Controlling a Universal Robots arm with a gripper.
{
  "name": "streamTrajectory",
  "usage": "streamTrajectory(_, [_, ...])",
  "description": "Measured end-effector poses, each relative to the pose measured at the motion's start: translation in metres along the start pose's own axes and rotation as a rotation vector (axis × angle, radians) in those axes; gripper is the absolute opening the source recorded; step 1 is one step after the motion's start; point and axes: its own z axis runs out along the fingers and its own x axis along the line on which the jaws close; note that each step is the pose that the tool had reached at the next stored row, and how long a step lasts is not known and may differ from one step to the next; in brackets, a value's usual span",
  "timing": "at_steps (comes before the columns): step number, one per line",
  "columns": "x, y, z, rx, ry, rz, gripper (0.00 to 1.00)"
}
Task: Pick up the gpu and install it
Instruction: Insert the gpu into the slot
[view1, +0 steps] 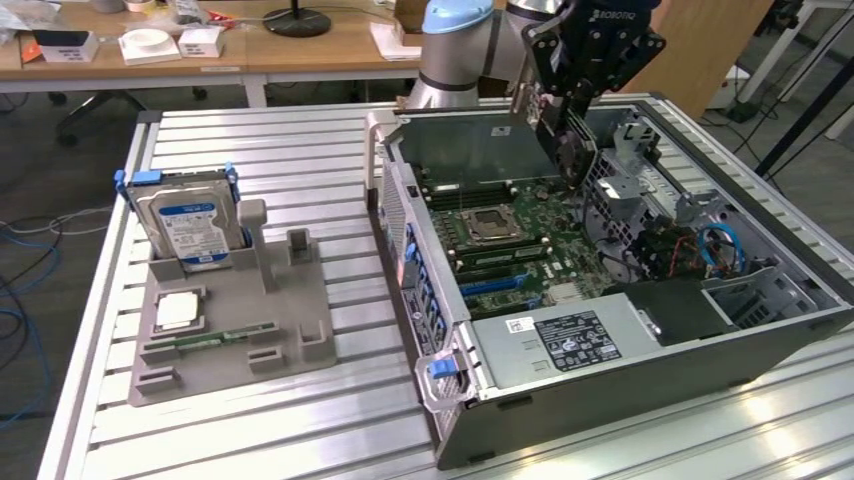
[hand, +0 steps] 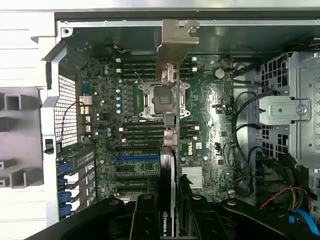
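Note:
My gripper (view1: 558, 100) hangs over the open computer case (view1: 627, 395), shut on the gpu (view1: 577, 150). The gpu is a thin dark card held on edge, pointing down toward the motherboard (view1: 534, 250). In the wrist view the gpu (hand: 169, 165) appears edge-on between my two black fingers (hand: 145, 217), and my gripper (hand: 170, 222) clamps it near a green-lettered label. Its metal bracket (hand: 176, 42) reaches out past the CPU socket (hand: 161, 99). The card floats above the board, over the blue expansion slot (hand: 137, 159).
A grey fixture (view1: 274, 330) on the slatted table, at the exterior view's left, holds a silver hard drive (view1: 191, 222), a CPU chip (view1: 178, 312) and a green memory stick (view1: 214, 340). Inside the case are a drive cage (view1: 641, 190) and blue cables (view1: 721, 245).

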Motion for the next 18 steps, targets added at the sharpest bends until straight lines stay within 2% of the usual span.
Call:
streamTrajectory(10, [0.0000,0.0000,0.0000,0.0000,0.0000,-0.001,0.27])
streamTrajectory(18, [-0.0025,0.0001,0.0001,-0.0009,0.0024,-0.047,0.27])
